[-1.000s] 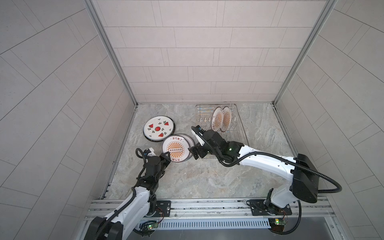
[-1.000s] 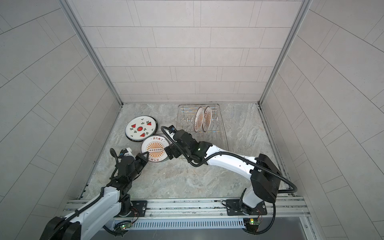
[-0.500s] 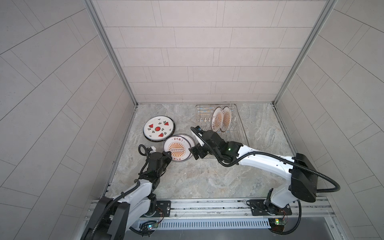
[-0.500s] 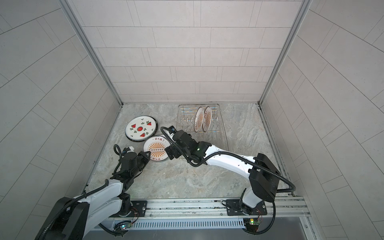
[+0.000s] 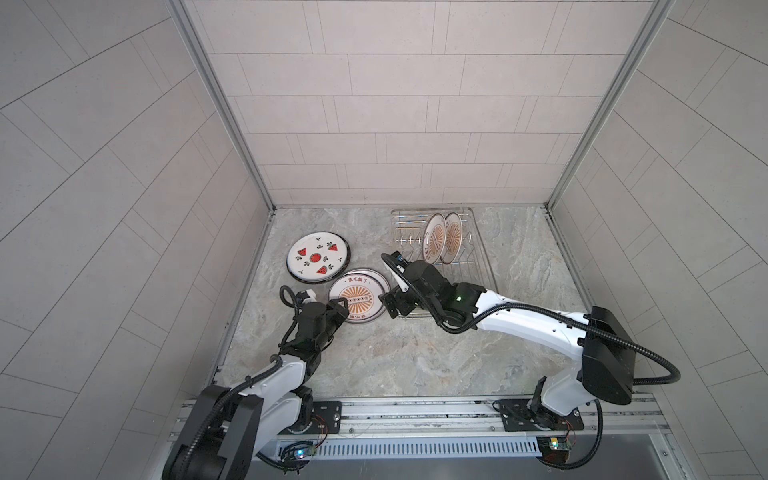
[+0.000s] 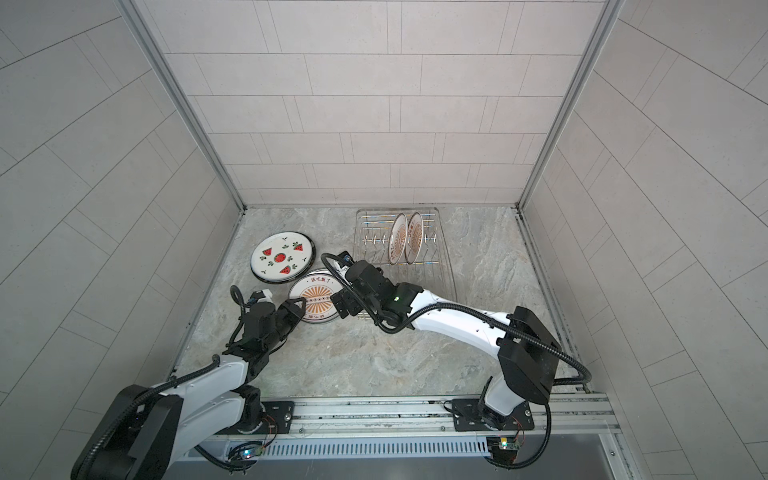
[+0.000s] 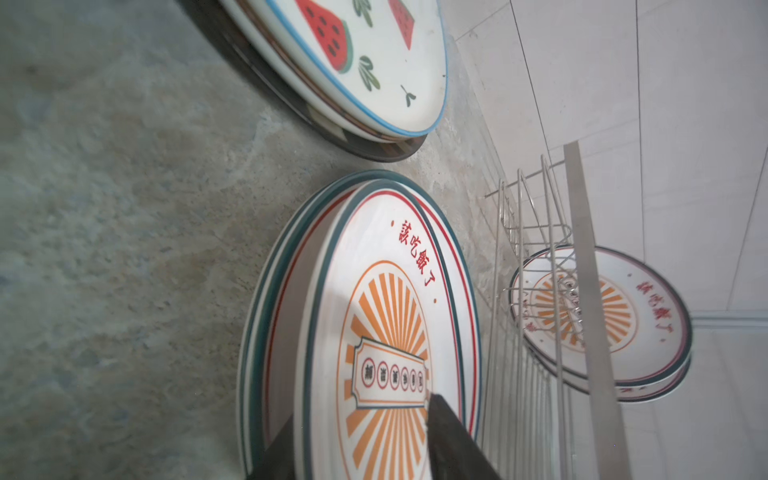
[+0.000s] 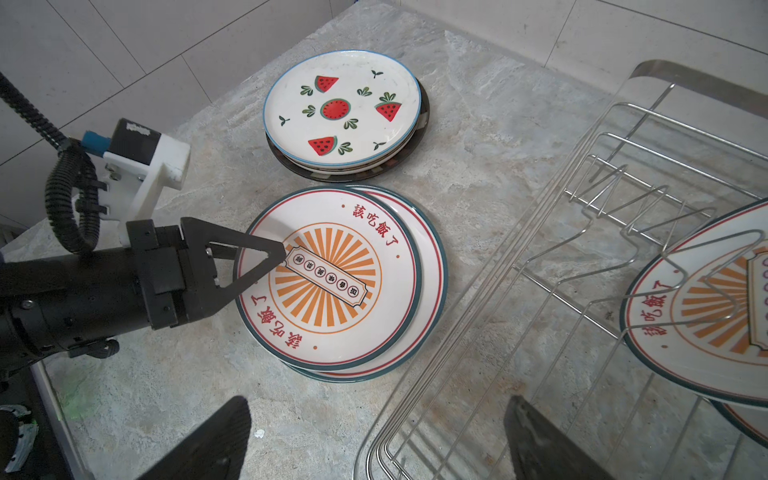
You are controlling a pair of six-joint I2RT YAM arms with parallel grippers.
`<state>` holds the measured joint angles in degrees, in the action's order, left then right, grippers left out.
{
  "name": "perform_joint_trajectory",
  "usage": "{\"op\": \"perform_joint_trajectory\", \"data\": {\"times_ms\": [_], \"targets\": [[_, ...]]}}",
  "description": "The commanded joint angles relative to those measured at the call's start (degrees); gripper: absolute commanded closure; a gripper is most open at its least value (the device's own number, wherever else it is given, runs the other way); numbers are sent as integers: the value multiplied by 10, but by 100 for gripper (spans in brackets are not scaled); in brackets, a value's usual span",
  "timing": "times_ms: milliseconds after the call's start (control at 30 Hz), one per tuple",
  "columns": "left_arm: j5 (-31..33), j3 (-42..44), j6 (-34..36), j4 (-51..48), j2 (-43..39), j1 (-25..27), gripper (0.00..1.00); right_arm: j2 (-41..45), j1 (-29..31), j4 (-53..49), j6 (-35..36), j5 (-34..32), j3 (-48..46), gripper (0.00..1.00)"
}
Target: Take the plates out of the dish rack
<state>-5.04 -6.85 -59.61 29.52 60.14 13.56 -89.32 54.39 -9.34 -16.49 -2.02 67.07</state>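
Note:
Two orange-sunburst plates stand upright in the wire dish rack. To the rack's left a small stack of sunburst plates lies flat. My left gripper is open, one finger over the top plate and one under its near rim. My right gripper hangs wide open and empty over the rack's near left corner.
A stack topped by a watermelon-print plate lies behind the sunburst stack, near the left wall. Tiled walls close in the marble floor on three sides. The two grippers face each other across the sunburst stack.
The left gripper has set the top sunburst plate flat on the stack and its jaws have parted. The right gripper has hardly moved.

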Motion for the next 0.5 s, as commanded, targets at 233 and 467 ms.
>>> {"op": "perform_joint_trajectory", "data": {"times_ms": [233, 467], "targets": [[37, -27, 42, -13, 6, -1, 47, 6, 5, -3, 5, -19, -4, 3], [59, -24, 55, -11, 9, -1, 37, 11, 5, -3, 5, -22, -8, 3]]}}
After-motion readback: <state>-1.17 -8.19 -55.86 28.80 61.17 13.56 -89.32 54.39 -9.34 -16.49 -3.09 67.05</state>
